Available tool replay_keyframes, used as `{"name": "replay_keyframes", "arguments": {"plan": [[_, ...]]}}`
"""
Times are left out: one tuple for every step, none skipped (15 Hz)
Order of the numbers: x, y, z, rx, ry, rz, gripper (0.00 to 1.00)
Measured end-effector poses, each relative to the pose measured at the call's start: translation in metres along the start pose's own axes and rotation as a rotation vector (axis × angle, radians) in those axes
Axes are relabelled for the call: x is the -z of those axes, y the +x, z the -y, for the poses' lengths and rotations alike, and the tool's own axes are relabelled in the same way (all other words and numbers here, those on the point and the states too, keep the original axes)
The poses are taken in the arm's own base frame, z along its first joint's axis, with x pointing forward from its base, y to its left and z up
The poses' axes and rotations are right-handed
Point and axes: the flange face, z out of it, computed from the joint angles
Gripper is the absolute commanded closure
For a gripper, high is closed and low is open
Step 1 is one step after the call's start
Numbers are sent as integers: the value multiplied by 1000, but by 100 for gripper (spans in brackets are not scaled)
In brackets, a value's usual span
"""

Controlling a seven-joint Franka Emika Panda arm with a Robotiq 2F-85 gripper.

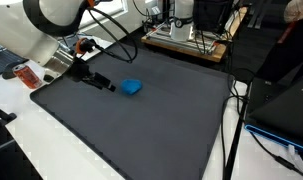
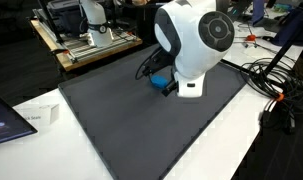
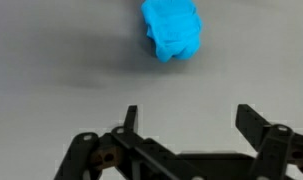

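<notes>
A crumpled bright blue object (image 3: 172,29), soft-looking like a cloth or pouch, lies on the dark grey mat (image 3: 61,60). In the wrist view it sits at the top, just ahead of my gripper (image 3: 189,118), whose two black fingers stand wide apart with only bare mat between them. In an exterior view the blue object (image 1: 131,87) rests a short way beyond the gripper (image 1: 103,84), not touching it. In an exterior view the blue object shows almost whole beside the arm's white body.
The mat (image 1: 141,125) covers most of a white table (image 1: 31,150). A metal frame with equipment (image 1: 186,40) stands at the back. Cables (image 2: 276,85) trail past the mat's edge. A small white box (image 2: 39,117) and a laptop (image 2: 3,118) lie on the table.
</notes>
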Motion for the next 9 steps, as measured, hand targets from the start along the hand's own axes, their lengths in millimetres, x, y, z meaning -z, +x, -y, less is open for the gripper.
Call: {"name": "replay_keyframes", "arguments": {"plan": [[0, 0, 1, -24, -18, 4, 0], [0, -1, 2, -45, -32, 8, 0], [-1, -2, 3, -67, -48, 10, 0], [-1, -2, 4, -87, -61, 8, 0], [-2, -3, 4, -107, -71, 4, 0], [-3, -5, 5, -125, -80, -1, 0], [-3, -7, 6, -141, -87, -5, 0], [-4, -9, 6, -157, -92, -9, 0], [-4, -12, 7, -173, -98, -14, 0]]}}
